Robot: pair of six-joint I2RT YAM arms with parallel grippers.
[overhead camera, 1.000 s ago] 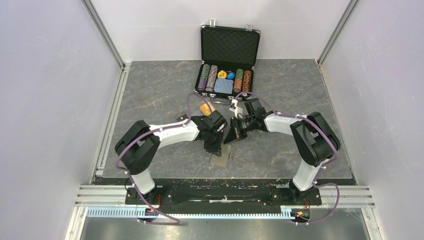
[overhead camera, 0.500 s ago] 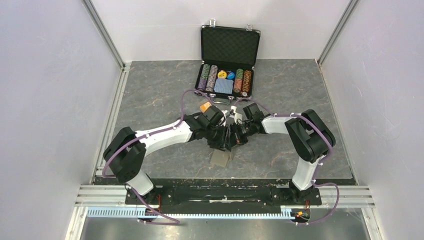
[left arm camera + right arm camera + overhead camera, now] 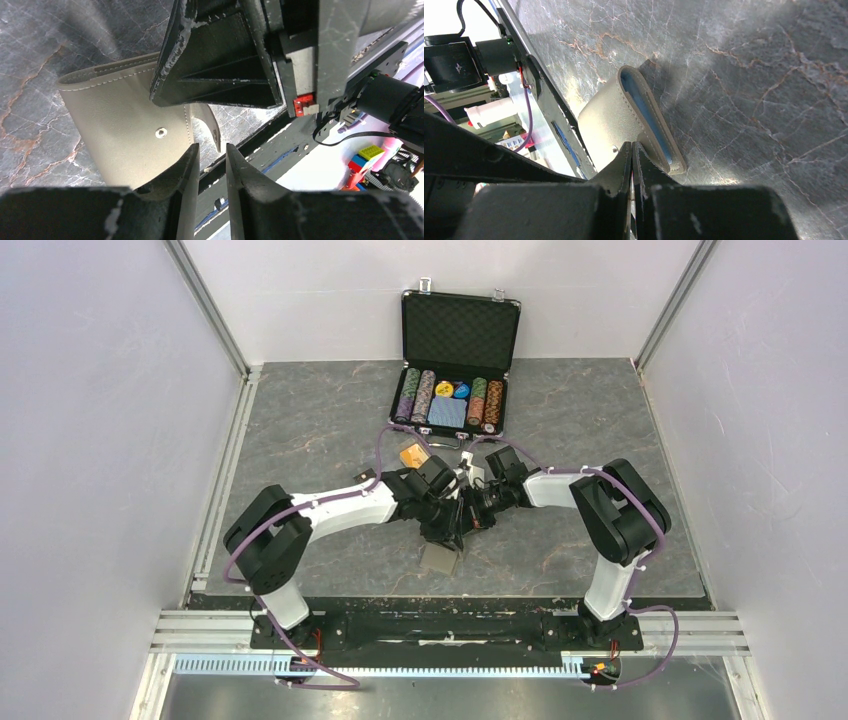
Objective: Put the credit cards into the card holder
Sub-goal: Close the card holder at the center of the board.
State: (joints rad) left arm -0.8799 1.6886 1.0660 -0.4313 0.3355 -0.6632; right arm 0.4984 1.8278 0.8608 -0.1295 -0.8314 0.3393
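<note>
The khaki-grey card holder (image 3: pixel 440 560) lies near the table's front edge, its flap slightly raised. In the left wrist view it (image 3: pixel 125 120) shows its round snap stud. In the right wrist view it (image 3: pixel 611 120) shows blue lining at the open edge. My left gripper (image 3: pixel 445 532) hangs just above it, narrowly open and empty (image 3: pixel 212 146). My right gripper (image 3: pixel 466 520) is close beside the left one, jaws pressed together (image 3: pixel 631 145), tips just over the holder. No card shows between them. An orange card (image 3: pixel 412 455) lies behind the arms. I cannot make out the black card.
An open black poker chip case (image 3: pixel 455 360) with chip rows and a blue deck stands at the back centre. The right gripper's body (image 3: pixel 300 60) fills the top of the left wrist view. The front rail (image 3: pixel 440 625) runs just beyond the holder.
The left gripper has shifted slightly right, and the right gripper down, and both are still together above the holder. The holder and the orange card have not moved.
</note>
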